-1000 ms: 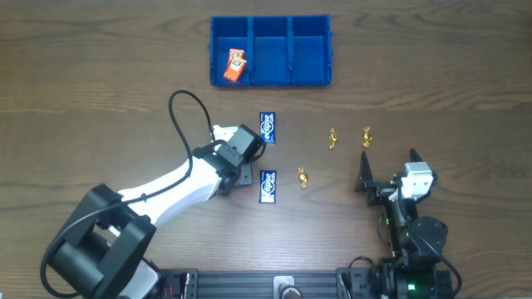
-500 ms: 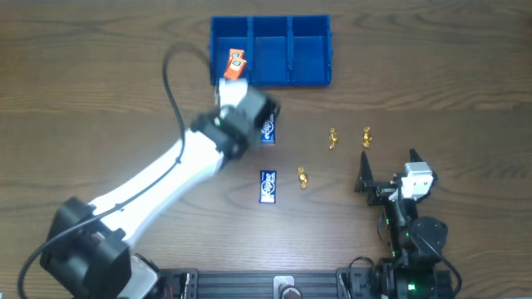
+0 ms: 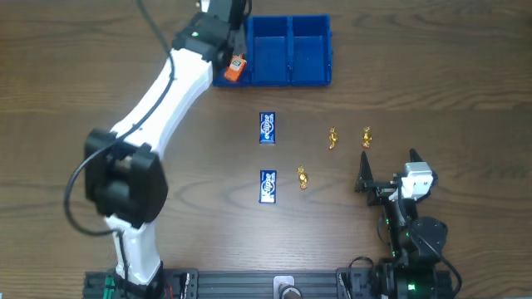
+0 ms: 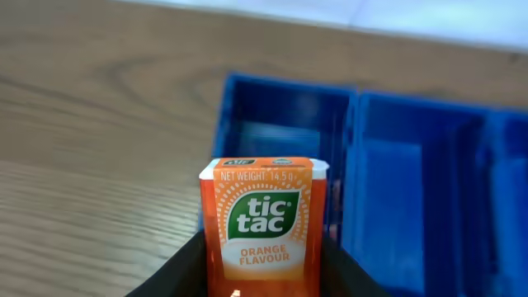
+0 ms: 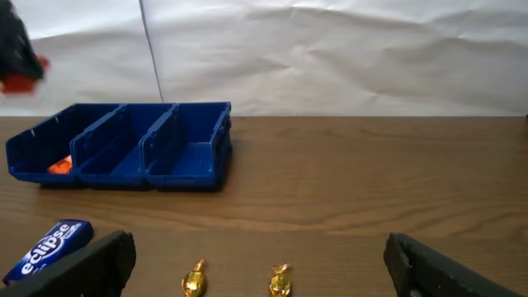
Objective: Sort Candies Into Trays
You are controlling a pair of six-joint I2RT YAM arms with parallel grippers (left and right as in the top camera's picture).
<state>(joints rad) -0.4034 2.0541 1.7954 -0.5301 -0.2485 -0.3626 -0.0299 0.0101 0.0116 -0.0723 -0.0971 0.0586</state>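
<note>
Orange candy box (image 4: 264, 227) is clamped upright between the fingers of your left claw (image 4: 264, 276), parted only by its width; the end compartment of the blue tray (image 4: 285, 89) lies just beyond it. Your right claw (image 5: 260, 256) gapes wide and empty, gold candies (image 5: 195, 279) just ahead.

Tray (image 3: 309, 80): plain blue. Candy box (image 4: 264, 227): orange, white top band, green oval emblem. Flat packs (image 3: 267, 128) (image 3: 267, 185) — dark blue, white lettering. Wrapped sweets (image 3: 332, 138) (image 3: 366, 137) (image 3: 302, 177) — shiny gold. Bench (image 3: 432, 100): brown wood grain. Left arm (image 3: 179, 79): white, black joints.
</note>
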